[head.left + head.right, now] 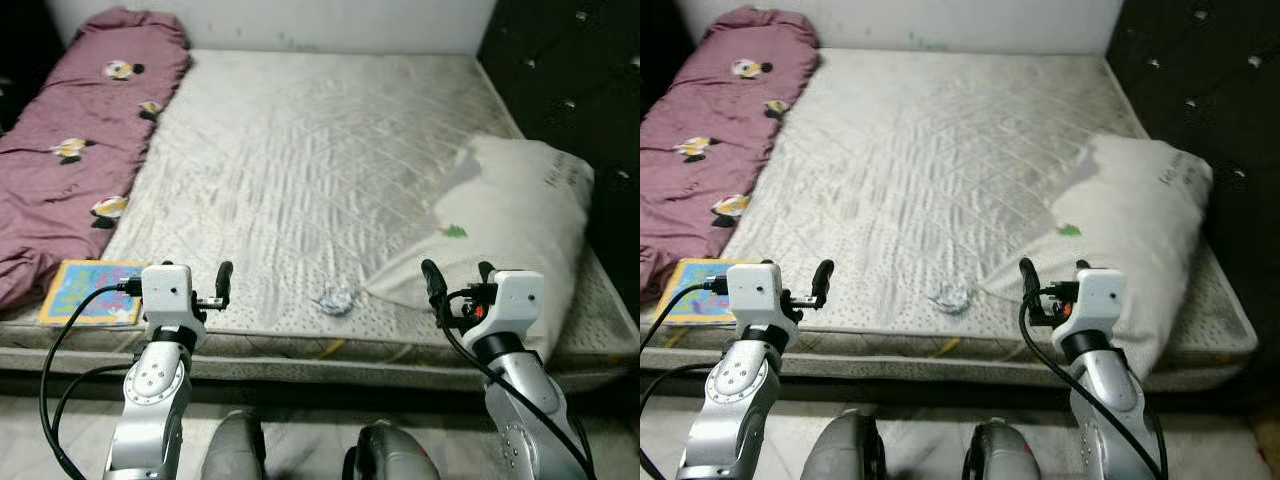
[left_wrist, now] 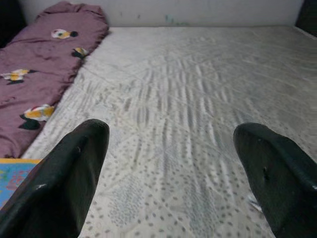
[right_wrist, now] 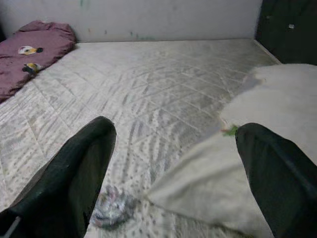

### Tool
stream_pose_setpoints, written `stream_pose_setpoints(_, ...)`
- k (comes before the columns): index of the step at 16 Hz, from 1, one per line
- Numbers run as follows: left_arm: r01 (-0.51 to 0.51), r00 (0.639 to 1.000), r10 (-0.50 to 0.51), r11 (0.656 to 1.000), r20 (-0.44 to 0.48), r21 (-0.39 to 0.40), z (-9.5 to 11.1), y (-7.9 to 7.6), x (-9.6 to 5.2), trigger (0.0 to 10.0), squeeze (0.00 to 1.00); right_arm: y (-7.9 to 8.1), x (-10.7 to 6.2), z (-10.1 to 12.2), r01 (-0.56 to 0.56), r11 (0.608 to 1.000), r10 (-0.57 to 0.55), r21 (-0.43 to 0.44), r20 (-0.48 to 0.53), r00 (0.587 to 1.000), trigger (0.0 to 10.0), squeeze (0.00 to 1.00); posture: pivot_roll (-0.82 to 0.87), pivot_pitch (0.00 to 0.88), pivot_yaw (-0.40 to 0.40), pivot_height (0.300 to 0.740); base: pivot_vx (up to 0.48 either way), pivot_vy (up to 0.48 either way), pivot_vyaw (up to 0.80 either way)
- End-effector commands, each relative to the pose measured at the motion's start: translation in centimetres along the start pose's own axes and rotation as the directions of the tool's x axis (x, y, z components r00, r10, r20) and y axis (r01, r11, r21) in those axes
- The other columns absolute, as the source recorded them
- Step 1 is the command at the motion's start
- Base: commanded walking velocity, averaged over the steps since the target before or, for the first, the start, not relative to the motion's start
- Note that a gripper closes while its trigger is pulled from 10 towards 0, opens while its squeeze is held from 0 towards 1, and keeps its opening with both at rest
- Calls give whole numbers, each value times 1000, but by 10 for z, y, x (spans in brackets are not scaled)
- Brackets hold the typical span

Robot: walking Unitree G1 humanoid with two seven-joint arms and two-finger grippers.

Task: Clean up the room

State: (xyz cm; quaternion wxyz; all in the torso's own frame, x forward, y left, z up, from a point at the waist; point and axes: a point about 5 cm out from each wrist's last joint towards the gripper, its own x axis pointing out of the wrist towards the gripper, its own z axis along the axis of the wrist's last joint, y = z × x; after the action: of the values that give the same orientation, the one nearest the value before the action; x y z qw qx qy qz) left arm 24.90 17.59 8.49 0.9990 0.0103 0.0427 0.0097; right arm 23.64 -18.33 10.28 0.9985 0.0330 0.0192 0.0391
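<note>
Crumpled silvery wrapper (image 1: 334, 298) lies near the bare quilted mattress's (image 1: 300, 160) front edge, just beside the white pillow's (image 1: 510, 215) corner. Left gripper (image 2: 173, 163) and right gripper (image 3: 173, 163) hover there, fingers spread. Risk: the right gripper snags pillow fabric or flattens the wrapper.

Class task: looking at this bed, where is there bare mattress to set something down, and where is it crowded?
Free: the mattress middle, between maroon quilt and white pillow. Crowded: near edge, with book, crumpled wrapper and pillow corner.
</note>
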Motion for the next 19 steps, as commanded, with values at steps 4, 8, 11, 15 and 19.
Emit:
stream_pose_setpoints(4,0,1000,0,1000,2,5,2,3,-2,10000,0,1,-1,-2,-12,1000,12,-2,-17,1000,10000,0,-28,112,-18,660,0,0,0)
stream_pose_setpoints(8,19,1000,-19,1000,9,-8,5,3,-1,10000,0,4,4,0,-26,1000,26,-3,-7,1000,10000,0,-33,132,-3,660,67,0,0)
stream_pose_setpoints(11,28,1000,-28,1000,5,-9,4,2,0,10000,0,5,7,2,-49,998,49,-28,1,999,10000,0,-35,132,-8,660,282,0,0)
stream_pose_setpoints(15,25,1000,-25,1000,1,-12,4,2,-1,10000,0,5,7,2,-54,998,54,-32,-2,999,10000,0,-34,136,-11,660,286,0,0)
stream_pose_setpoints(19,31,1000,-31,999,-2,-13,3,2,-1,10000,0,5,8,2,-58,997,58,-41,1,998,10000,0,-36,132,-8,660,290,0,0)
